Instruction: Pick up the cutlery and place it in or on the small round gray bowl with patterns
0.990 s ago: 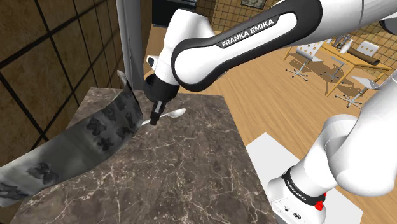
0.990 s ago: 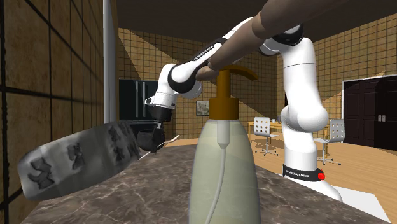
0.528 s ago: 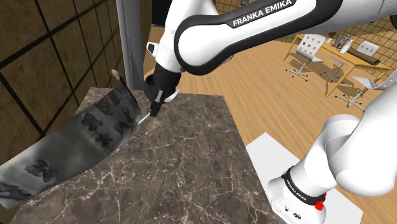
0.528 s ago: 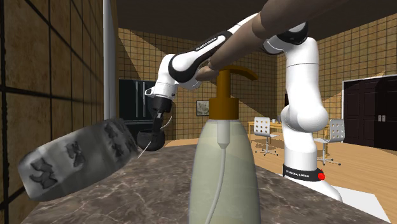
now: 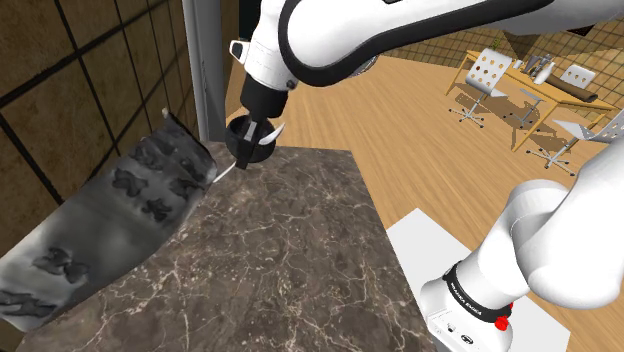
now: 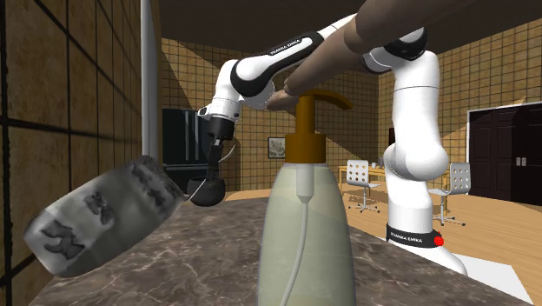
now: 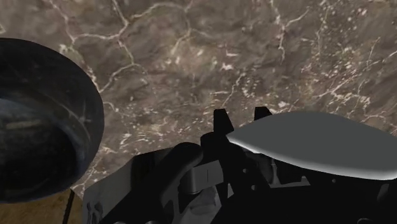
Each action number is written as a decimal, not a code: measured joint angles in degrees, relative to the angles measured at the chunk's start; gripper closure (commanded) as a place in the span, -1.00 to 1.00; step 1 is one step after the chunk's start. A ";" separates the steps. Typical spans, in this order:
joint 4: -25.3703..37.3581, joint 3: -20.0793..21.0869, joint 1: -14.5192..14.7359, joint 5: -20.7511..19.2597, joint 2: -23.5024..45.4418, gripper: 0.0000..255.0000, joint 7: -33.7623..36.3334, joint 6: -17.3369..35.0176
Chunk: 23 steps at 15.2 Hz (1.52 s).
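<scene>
Spoon lifted clear of tabletop, claw clenched on it, risen in shoulder view; dark bowl near, placing next.

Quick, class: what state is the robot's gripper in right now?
Gripper: closed, holding the spoon.

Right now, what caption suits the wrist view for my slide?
Gripper clasping a grey spoon above the marble tabletop, dark round bowl nearby.
</scene>
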 measured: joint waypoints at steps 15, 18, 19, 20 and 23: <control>10.08 -2.35 -1.99 -0.93 0.25 1.00 -1.81 -10.40; 14.83 -3.77 -3.31 -1.11 4.11 1.00 -4.27 -11.83; 17.22 -4.26 -3.81 -1.22 5.80 1.00 -5.06 -12.72; 19.53 -4.83 -4.43 -1.23 7.44 1.00 -6.11 -13.61; 25.63 -6.19 -6.08 -1.19 11.58 1.00 -8.68 -16.17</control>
